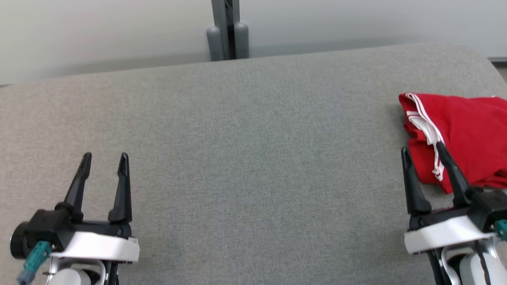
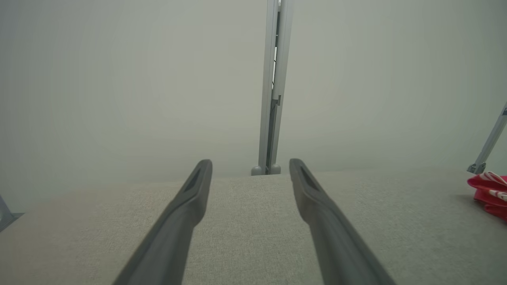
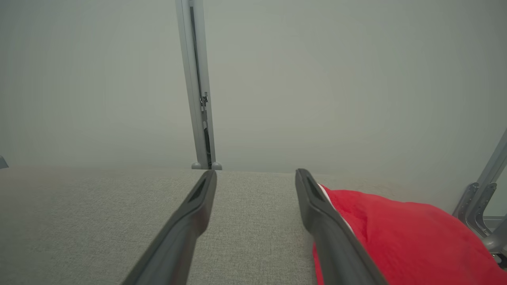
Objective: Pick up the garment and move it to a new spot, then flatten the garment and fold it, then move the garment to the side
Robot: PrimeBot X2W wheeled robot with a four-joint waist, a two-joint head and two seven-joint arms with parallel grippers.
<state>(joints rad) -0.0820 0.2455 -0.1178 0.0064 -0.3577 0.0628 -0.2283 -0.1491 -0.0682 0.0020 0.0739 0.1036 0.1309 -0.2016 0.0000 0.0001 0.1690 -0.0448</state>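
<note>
**Red garment lies folded at the right, both grippers empty**

We see the red cloth garment with white stripe trim (image 1: 467, 130) lying in a folded, layered bundle on the wide grey fabric-covered surface (image 1: 253, 138). It sits on the robot's right side and runs out past the right edge of the head view. Its white-striped edge is turned toward the middle of the surface, and the cloth shows folds and wrinkles rather than lying flat.

The right gripper (image 1: 422, 147), with its two long dark fingers, has its jaws spread wide and grips nothing. In the head view its outer finger crosses in front of the garment's near left corner, while the inner finger stands over bare grey fabric. From the right wrist view, the garment (image 3: 404, 237) bulges up just beside and behind that outer finger. We cannot tell whether the finger touches the cloth.

The left gripper (image 1: 105, 155) is at the lower left of the head view, well apart from the garment. Its fingers are also spread wide and empty, with only grey fabric between them. In the left wrist view the garment (image 2: 489, 192) is a small red patch at the far right edge.

A grey metal post (image 1: 227, 29) rises behind the far edge of the surface, against a pale plain wall (image 1: 99, 27).
</note>
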